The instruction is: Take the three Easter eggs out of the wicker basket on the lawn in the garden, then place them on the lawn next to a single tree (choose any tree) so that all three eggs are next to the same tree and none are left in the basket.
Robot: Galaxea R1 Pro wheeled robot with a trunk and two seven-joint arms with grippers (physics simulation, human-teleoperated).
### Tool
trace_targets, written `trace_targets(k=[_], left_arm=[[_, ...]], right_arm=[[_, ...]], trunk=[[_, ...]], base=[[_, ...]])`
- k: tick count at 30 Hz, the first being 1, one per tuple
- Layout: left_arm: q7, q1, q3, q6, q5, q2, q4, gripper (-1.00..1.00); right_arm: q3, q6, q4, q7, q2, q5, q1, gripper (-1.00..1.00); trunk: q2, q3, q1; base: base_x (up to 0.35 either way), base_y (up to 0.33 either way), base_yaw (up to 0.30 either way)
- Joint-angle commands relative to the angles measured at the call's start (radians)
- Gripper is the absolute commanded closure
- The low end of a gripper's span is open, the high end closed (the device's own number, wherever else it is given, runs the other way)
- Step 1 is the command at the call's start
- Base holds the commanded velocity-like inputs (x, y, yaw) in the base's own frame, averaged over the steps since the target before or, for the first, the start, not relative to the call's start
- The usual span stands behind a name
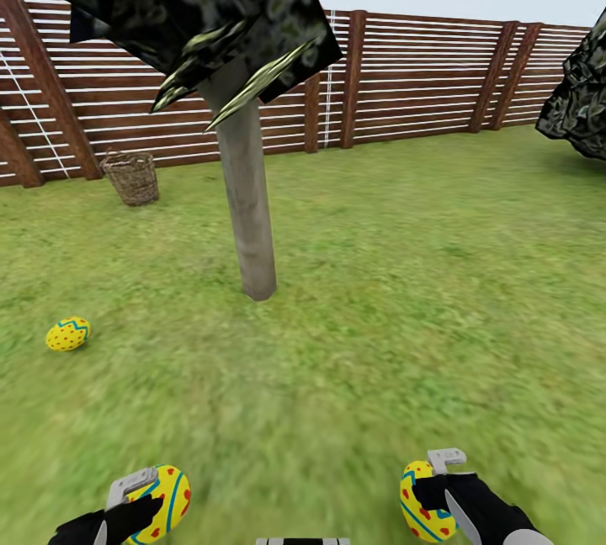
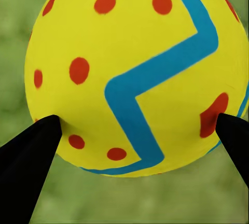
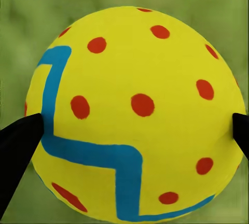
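Observation:
My left gripper (image 1: 145, 501) is shut on a yellow Easter egg (image 1: 166, 501) with blue zigzag and red dots, low at the head view's left; the left wrist view has that egg (image 2: 135, 73) pinched between the black fingers (image 2: 28, 151). My right gripper (image 1: 431, 496) is shut on a second egg (image 1: 423, 515), seen close in the right wrist view (image 3: 135, 115). A third egg (image 1: 68, 333) lies on the lawn (image 1: 404, 293) left of the tree's grey trunk (image 1: 247, 209). The wicker basket (image 1: 131, 177) stands upright by the fence, far left; its inside is hidden.
A brown slat fence (image 1: 421, 78) bounds the garden at the back. The tree's dark crown (image 1: 181, 2) hangs overhead at top left. Another dark bush (image 1: 581, 91) juts in at the right edge. Open grass stretches right of the trunk.

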Motion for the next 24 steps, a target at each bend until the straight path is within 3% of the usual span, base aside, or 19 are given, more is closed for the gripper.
trace_targets(k=[1,16,24], left_arm=[[-0.010,-0.001,0.007,0.004,-0.010,-0.001,-0.002,1.00],[-0.010,-0.001,0.008,0.003,-0.012,-0.002,0.000,1.00],[-0.010,-0.001,0.008,0.002,-0.012,-0.004,0.000,1.00]], right_arm=[[0.008,0.006,-0.002,0.001,-0.001,-0.002,0.000,1.00],[0.009,0.003,-0.002,0.000,0.007,-0.003,0.000,1.00],[0.009,0.004,-0.002,0.000,0.007,-0.002,0.000,1.00]], trunk=[[0.000,-0.001,0.000],[0.000,-0.001,0.000],[0.000,-0.001,0.000]], base=[[0.317,0.000,0.000],[0.327,0.000,0.000],[0.154,0.000,0.257]])
